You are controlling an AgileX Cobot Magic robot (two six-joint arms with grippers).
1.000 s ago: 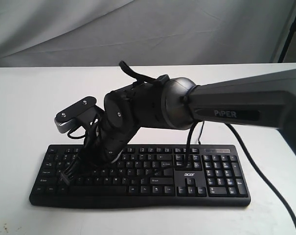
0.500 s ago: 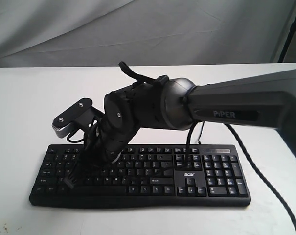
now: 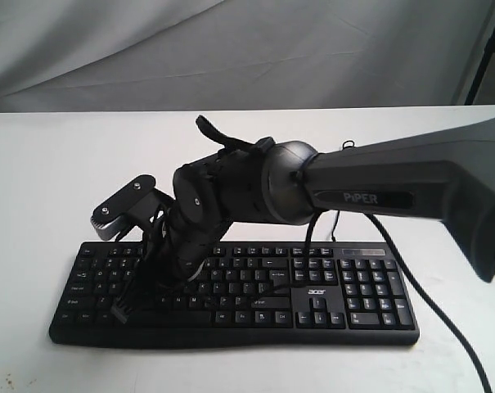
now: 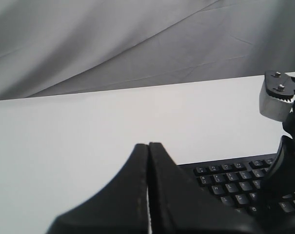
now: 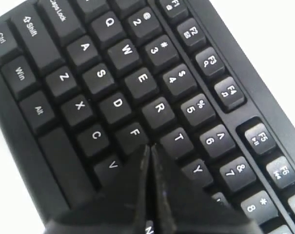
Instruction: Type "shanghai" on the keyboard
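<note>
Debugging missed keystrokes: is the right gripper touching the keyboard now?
Cannot tell. Right wrist view: the shut right gripper covers the keyboard between F and T, hiding any gap. Exterior view: the wrist blocks the tip.
</note>
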